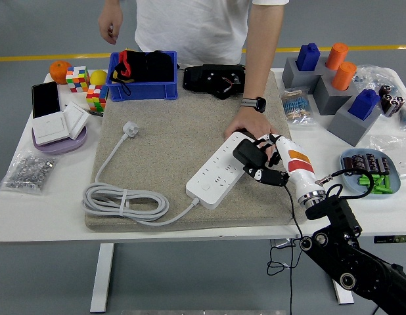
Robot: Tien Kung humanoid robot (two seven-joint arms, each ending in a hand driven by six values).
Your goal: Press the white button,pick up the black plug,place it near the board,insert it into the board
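A white power strip [221, 169] lies diagonally on the beige mat [157, 138], its white button [204, 186] near the lower left end. My right hand [262, 164] is shut on the black plug [248, 155] and holds it just over the strip's upper right end. The plug's black cable [293, 223] hangs down past the table edge. A person's hand [250, 125] rests on the strip's far end, right behind my hand. The left arm is out of view.
The strip's own white cable [124, 200] lies coiled at the mat's left with its white plug [129, 127]. A blue bin [142, 75] and a black device [213, 79] stand at the back. A tray of parts [370, 170] sits to my right.
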